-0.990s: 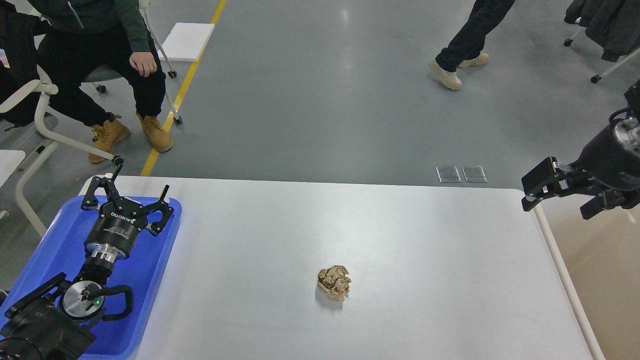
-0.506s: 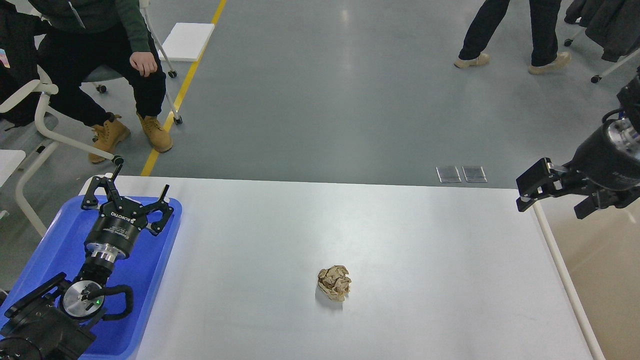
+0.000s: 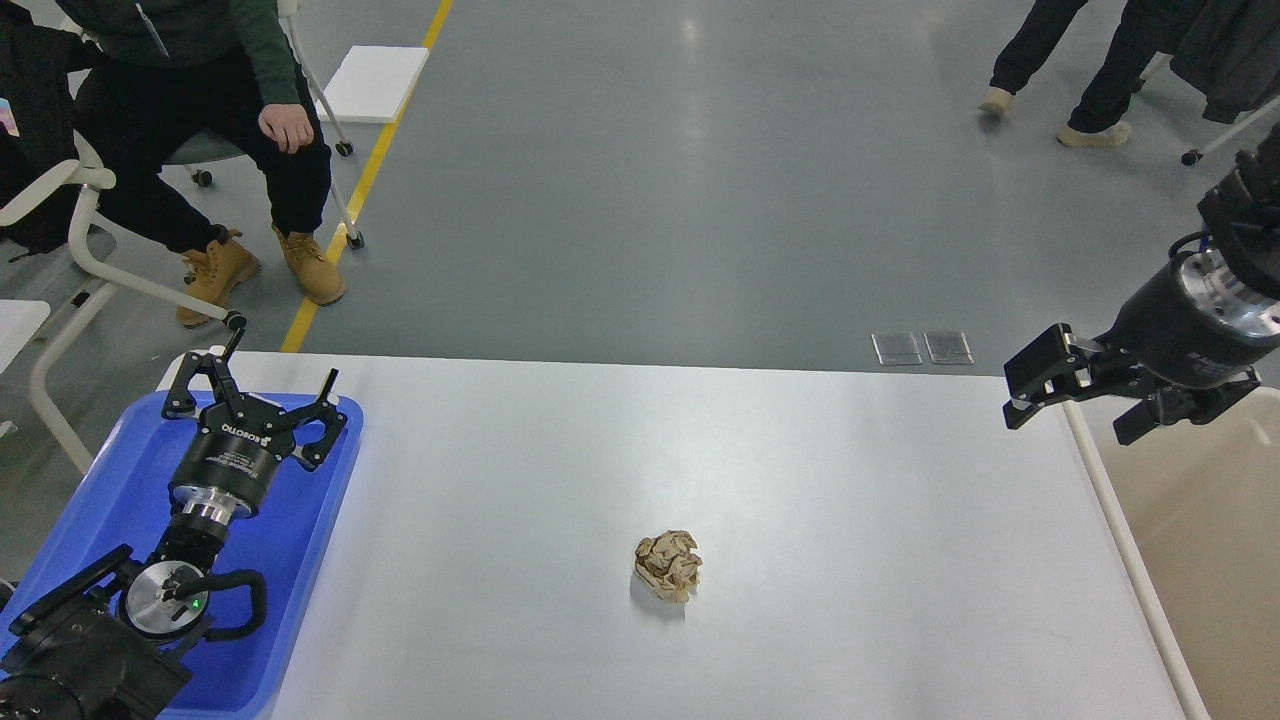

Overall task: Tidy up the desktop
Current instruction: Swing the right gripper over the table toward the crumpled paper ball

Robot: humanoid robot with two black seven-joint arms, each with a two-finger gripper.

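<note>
grey floor surrounds the desktop [image 3: 800, 480], which fills the lower centre of the view. one crumpled paper ball [image 3: 668, 566] lies mid-surface, apparently the only litter. left gripper [image 3: 252, 392] hovers over the blue tray [image 3: 300, 540], fingers spread, empty. right gripper [image 3: 1075, 395], fingers parted and empty, hangs at the rim of the beige bin [image 3: 1200, 540], likely the paper's destination.

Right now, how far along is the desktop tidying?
Mostly done by the look of it: the white desktop carries only one crumpled brown paper ball. Nothing is in hand; the left end effector is open over the blue tray, and the right end effector is open and empty at the table's right edge by the beige bin. Left: pick up the ball.
</note>
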